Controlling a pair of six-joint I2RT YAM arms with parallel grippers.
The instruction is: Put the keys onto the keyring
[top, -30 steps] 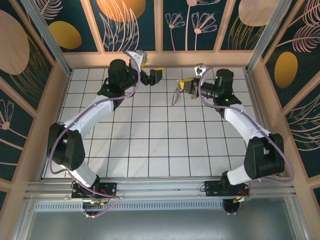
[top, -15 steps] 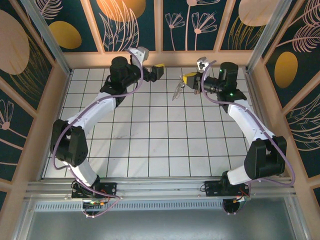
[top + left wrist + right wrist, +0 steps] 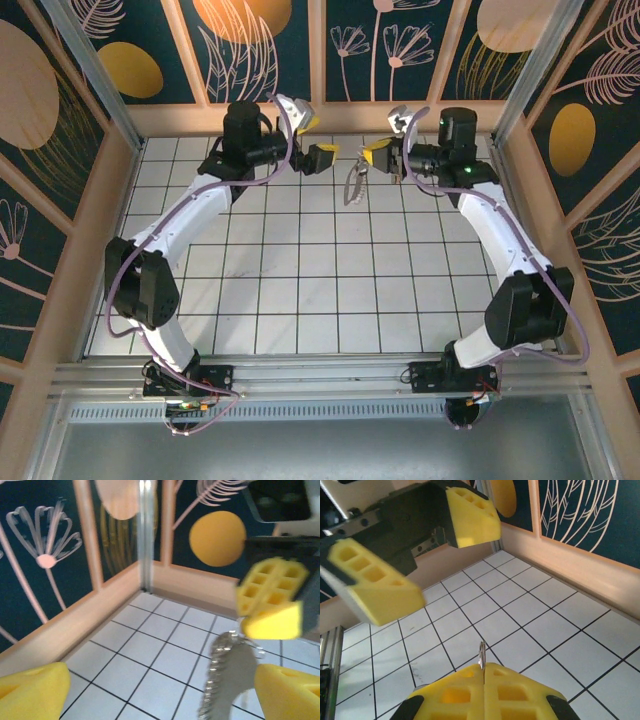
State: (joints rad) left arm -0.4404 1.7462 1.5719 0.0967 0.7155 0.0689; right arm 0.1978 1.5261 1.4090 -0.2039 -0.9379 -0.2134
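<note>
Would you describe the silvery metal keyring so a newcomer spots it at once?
Near the far edge of the white tiled table, find the yellow-tipped right gripper. The thin silvery keyring hangs from its shut jaws: pale, jagged-edged metal, unlike the yellow tips beside it.

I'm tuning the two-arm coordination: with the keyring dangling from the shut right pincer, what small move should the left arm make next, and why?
Probably nudge the open left pincer sideways to centre the keyring before closing. It hangs from the shut right pincer, and the left wrist view shows it close to one yellow finger, off-centre in the gap.
</note>
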